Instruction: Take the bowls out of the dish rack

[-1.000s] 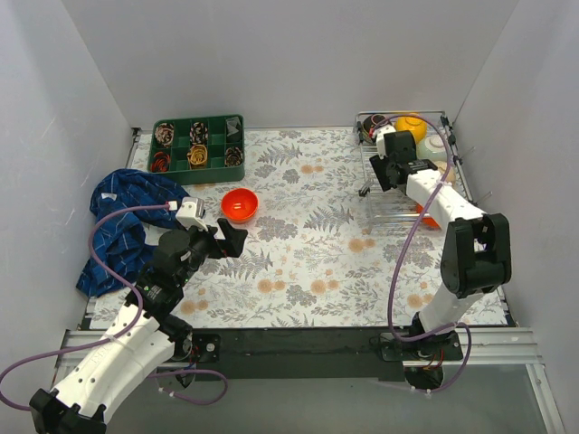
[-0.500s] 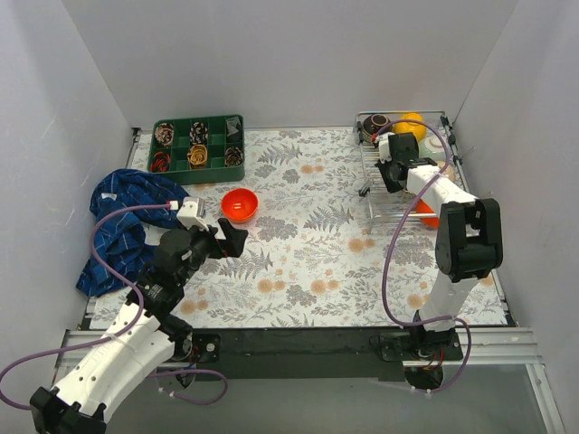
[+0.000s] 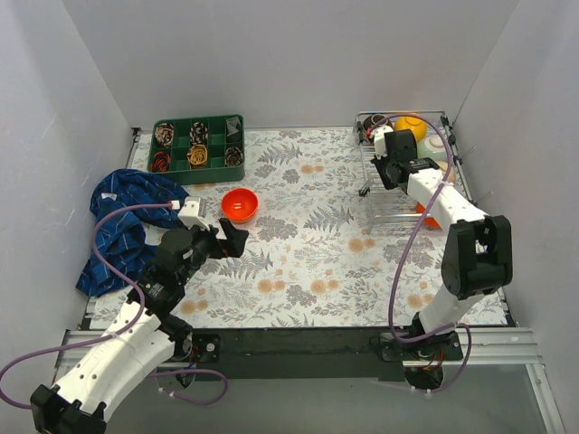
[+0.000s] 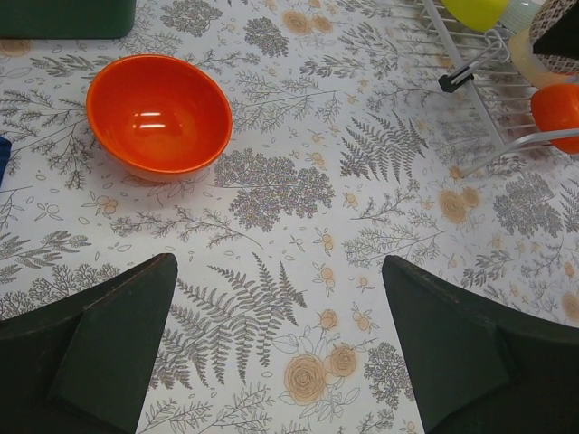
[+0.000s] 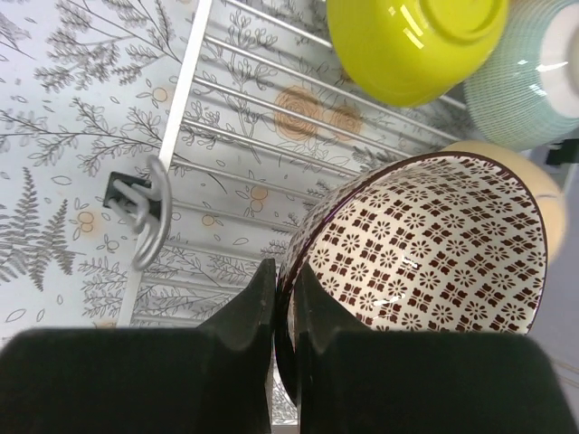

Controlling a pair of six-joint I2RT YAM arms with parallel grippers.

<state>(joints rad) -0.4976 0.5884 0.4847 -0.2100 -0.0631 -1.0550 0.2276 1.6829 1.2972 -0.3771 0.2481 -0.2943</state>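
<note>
Rim of patterned bowl (image 5: 416,253) is pinched by right gripper (image 5: 285,280) for lifting off far-right-corner dish rack (image 5: 184,86); left gripper (image 4: 276,271) is spread.

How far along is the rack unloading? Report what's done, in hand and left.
Done: one red-orange bowl sits on the mat, outside the dish rack.
In hand: the right gripper is shut on the patterned bowl at its rim, over the rack.
Left: at least the lime bowl, mint bowl, beige bowl and second red-orange bowl.
The left gripper is open and empty.
</note>
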